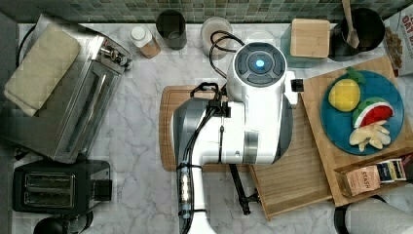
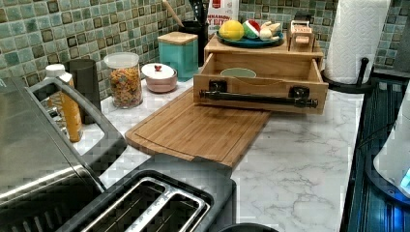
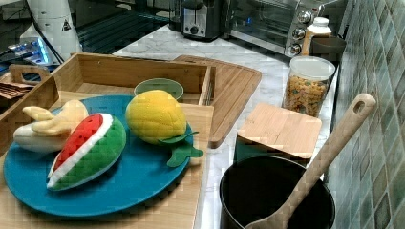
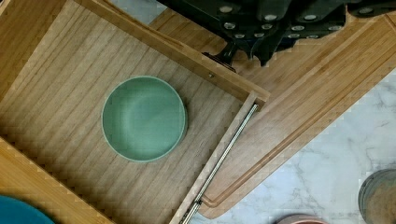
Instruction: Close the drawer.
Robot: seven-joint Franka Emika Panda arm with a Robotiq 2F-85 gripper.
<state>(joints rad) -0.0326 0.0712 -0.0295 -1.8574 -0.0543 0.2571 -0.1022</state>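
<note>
The drawer (image 1: 297, 180) is a light bamboo tray with a slatted floor, and it stands pulled out from under the wooden box top (image 1: 321, 146). Its long black bar handle (image 2: 258, 98) faces the cutting board. A green bowl (image 4: 144, 119) sits inside the drawer (image 4: 70, 70), also visible as the bowl (image 2: 238, 72) behind the drawer's front wall (image 2: 261, 87). My gripper (image 4: 261, 46) hangs above the drawer's front edge, near one handle mount. In the top view, the white arm (image 1: 258, 97) covers much of the drawer.
A bamboo cutting board (image 2: 203, 128) lies in front of the drawer, partly under it. On the box top sits a blue plate (image 1: 389, 141) with toy fruit and a tea box (image 1: 372, 178). A toaster oven (image 1: 73, 107), toaster (image 1: 53, 187), jars and a paper towel roll (image 2: 355, 36) ring the counter.
</note>
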